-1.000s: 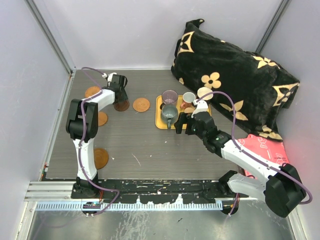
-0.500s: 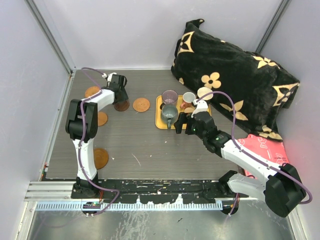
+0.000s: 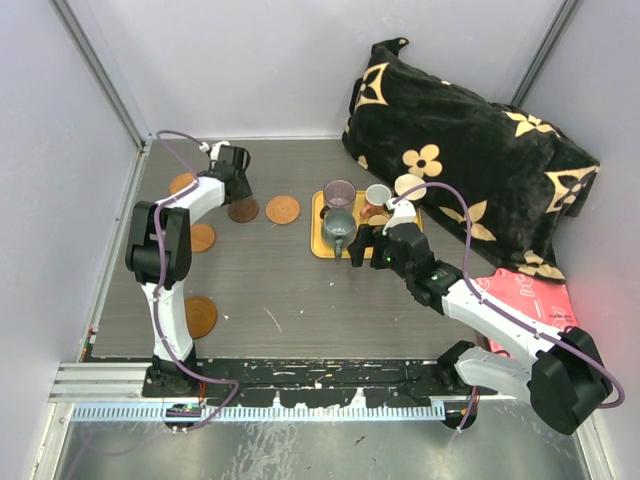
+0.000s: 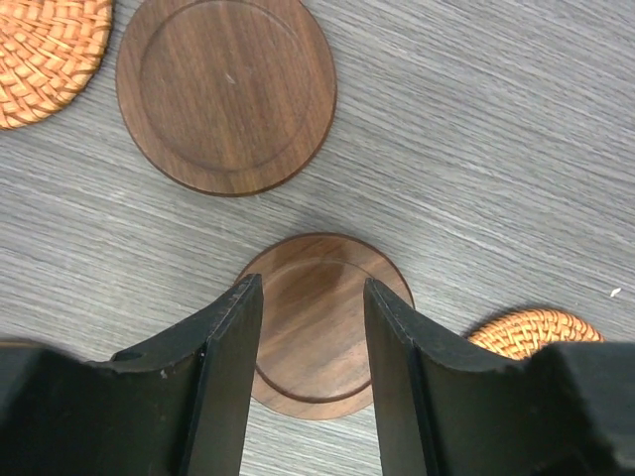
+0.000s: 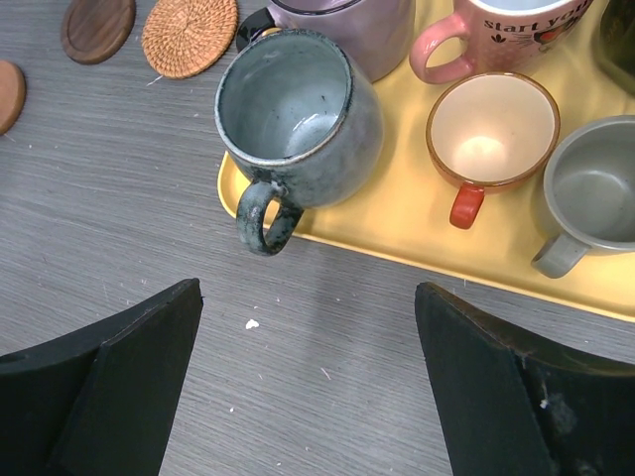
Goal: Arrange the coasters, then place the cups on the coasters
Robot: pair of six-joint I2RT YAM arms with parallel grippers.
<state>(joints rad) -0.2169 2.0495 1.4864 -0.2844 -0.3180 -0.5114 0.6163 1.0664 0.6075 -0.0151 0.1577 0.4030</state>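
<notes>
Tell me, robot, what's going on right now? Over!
Left gripper open over wooden coaster. Right gripper open, facing grey-green mug on yellow tray. Nothing blocking that mug.

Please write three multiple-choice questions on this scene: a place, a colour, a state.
1. The grey-green mug stands: A on a coaster; B on the tray; C on the cushion.
2. The tray is: A blue; B white; C yellow.
3. The right gripper is: A open, empty; B shut on a mug; C shut on a coaster.
Answers: B, its base sits inside the tray's rim; C, the rim shows yellow; A, its fingers stand wide apart, nothing between.
</notes>
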